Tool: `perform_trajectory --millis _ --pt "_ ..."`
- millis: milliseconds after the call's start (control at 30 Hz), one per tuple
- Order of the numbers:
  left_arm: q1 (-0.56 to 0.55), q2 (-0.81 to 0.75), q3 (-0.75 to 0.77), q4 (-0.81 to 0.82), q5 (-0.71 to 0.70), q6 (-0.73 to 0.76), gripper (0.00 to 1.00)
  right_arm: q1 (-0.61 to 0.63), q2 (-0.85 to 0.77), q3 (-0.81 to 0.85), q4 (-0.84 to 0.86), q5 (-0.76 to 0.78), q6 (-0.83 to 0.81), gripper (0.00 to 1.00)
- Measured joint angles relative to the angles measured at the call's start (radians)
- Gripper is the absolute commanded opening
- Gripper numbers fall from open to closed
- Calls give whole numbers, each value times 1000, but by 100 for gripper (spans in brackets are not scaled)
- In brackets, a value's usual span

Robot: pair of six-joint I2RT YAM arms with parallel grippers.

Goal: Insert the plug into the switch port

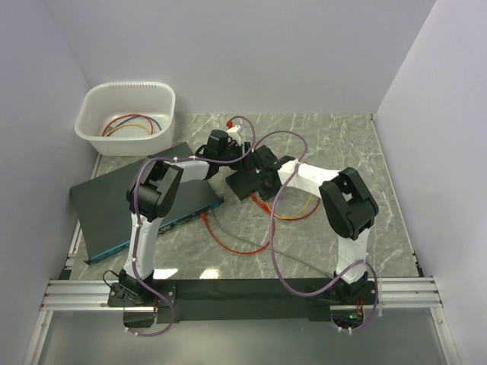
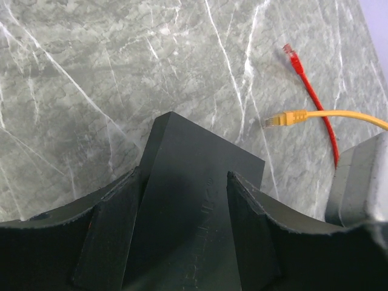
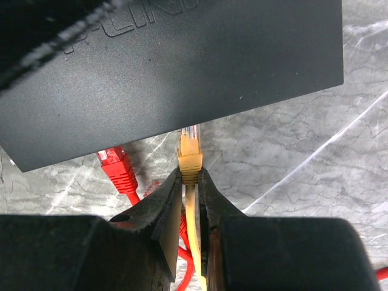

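In the left wrist view, the left gripper (image 2: 182, 182) is closing around the box (image 2: 194, 145), one finger on each side. The red plug (image 2: 291, 53) lies on the table in the upper right, well apart from the fingers. A loose yellow plug (image 2: 279, 119) lies below it.

In the right wrist view, the right gripper (image 3: 190, 177) clamps a yellow plug at centre, its tip at the box edge. A red plug (image 3: 115, 167) lies free just left of the fingers. I cannot tell whether it is the same one.

In the top view, the switch (image 1: 122, 205) fills the left centre. Its ports (image 1: 176, 221) are too small to tell apart. A red cable end lies just beside them, below and left of both grippers.
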Motion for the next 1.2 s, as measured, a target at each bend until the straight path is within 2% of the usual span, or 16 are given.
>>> perform_trajectory --millis 567,933,1200 --pt "-2 73 74 -24 16 29 60 0 55 92 -85 -15 -18 0" --pt "18 73 67 -16 39 53 35 0 76 157 -157 -13 -53 0" --pt "23 73 61 3 60 75 31 2 76 161 -158 -14 -82 0"
